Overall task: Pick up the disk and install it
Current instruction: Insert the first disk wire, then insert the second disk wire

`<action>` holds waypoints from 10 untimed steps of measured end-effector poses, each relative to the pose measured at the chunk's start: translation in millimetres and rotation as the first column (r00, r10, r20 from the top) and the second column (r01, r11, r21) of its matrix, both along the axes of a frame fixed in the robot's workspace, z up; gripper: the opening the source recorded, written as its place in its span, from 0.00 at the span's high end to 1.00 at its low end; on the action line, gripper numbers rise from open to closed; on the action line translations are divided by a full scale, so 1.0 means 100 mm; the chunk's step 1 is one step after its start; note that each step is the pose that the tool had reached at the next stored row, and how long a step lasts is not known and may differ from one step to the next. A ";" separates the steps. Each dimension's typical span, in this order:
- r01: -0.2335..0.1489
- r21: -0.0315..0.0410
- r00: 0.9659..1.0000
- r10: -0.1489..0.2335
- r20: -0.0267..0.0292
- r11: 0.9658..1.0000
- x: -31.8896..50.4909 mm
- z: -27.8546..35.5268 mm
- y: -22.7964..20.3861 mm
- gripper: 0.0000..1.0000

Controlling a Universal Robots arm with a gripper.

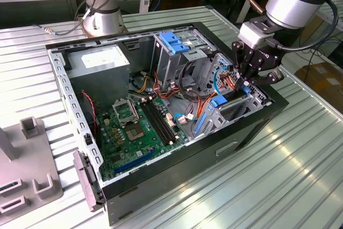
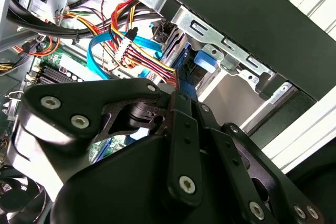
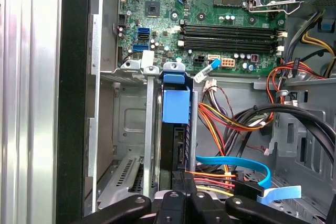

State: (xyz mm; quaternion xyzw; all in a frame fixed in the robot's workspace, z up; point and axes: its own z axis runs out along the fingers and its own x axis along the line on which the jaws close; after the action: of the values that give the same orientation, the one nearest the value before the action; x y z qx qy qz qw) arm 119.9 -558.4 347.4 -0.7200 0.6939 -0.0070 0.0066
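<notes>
Black multi-link pincer [image 1: 247, 81] is reaching into the open black computer case [image 1: 257, 124], at 3 o'clock in the exterior view, fingers drawn together beside the flat blue-railed disk [image 3: 175, 109], standing edgewise in its metal bay. Lettering unreadable.

Open computer case [image 1: 252, 127]; green motherboard [image 1: 134, 127]; power supply [image 1: 99, 60].
</notes>
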 end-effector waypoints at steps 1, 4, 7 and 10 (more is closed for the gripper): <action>0.000 0.000 1.000 0.000 0.000 1.000 0.000 0.000 0.000 0.89; 0.000 0.000 1.000 0.000 0.000 1.000 0.000 0.000 0.000 0.89; 0.000 0.000 1.000 0.000 0.000 1.000 0.000 0.000 0.000 0.89; 0.000 0.000 1.000 0.000 0.000 1.000 0.000 0.003 0.000 0.89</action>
State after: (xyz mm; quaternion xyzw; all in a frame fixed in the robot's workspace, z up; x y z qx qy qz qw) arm 119.9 -558.5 347.7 -0.7200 0.6939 -0.0069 0.0067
